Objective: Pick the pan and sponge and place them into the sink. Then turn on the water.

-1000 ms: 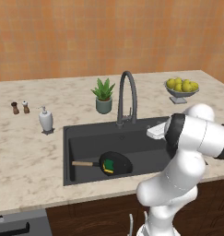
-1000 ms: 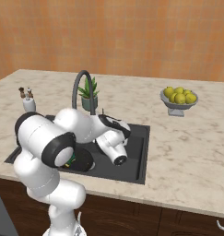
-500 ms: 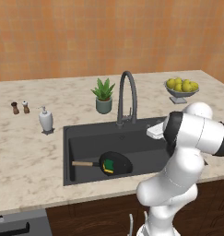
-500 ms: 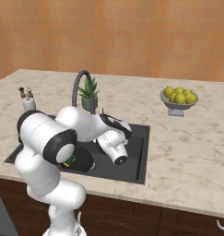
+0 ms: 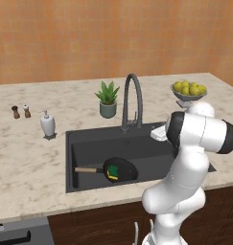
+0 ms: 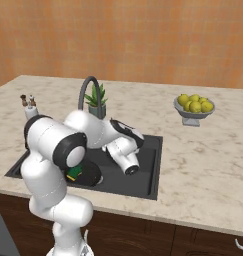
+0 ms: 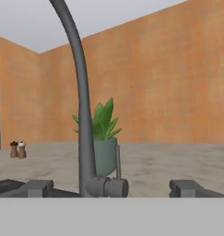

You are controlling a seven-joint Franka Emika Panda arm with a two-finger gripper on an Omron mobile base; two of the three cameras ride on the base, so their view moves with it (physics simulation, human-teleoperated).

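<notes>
**Sam:** Where are the pan and the sponge?

**Me:** I see the pan (image 5: 119,170) lying in the sink (image 5: 89,143), near the front. Its wooden handle points to the left. The sponge (image 5: 112,172) sits inside the pan, green side up. From the right side I can see the sponge (image 6: 74,173) again, partly behind my arm.

**Sam:** And your fingers?

**Me:** My fingers (image 7: 114,188) are wide open and hold nothing. They sit low, one on each side of the bottom of the tap (image 7: 81,110). The tap's little handle (image 7: 111,186) is right between them, a bit further off.

**Sam:** Any water?

**Me:** I see no stream coming from the tap (image 5: 132,101).

**Sam:** What else is around?

**Me:** A plant in a pot (image 5: 108,99) stands just behind the tap. A white soap bottle (image 5: 48,125) stands on the tabletop (image 5: 27,158) left of the sink. Two little shakers (image 5: 20,111) are further back. A bowl of lemons (image 5: 189,91) is off to the right.
</notes>
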